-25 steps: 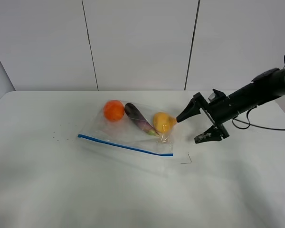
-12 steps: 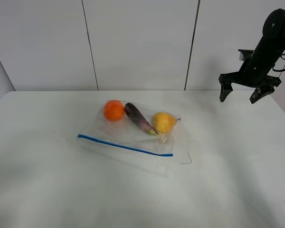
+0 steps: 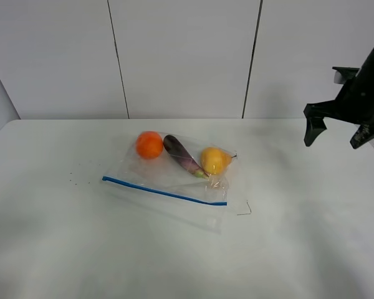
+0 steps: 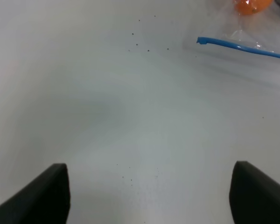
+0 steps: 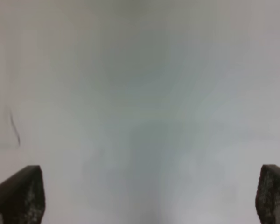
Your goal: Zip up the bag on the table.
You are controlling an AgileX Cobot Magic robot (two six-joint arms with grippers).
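Lying flat on desk [image 3: 62, 249], bag [image 3: 174, 174]: blue zipper strip [image 3: 164, 190] runs sideways. Right end effector [image 3: 343, 131] raised, well off bag's right end, spread wide, empty; left end effector [image 4: 149, 196] likewise, nearer strip's left end.

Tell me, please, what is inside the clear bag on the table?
Inside the bag lie an orange, a dark purple eggplant and a yellow pear. Their undersides, and anything beneath them, are hidden.

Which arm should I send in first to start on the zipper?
Probably the left. Its wrist view shows the open left gripper raised over the table with the blue zipper strip's end ahead. The right gripper, also open, is raised at the far right, well away from the bag.
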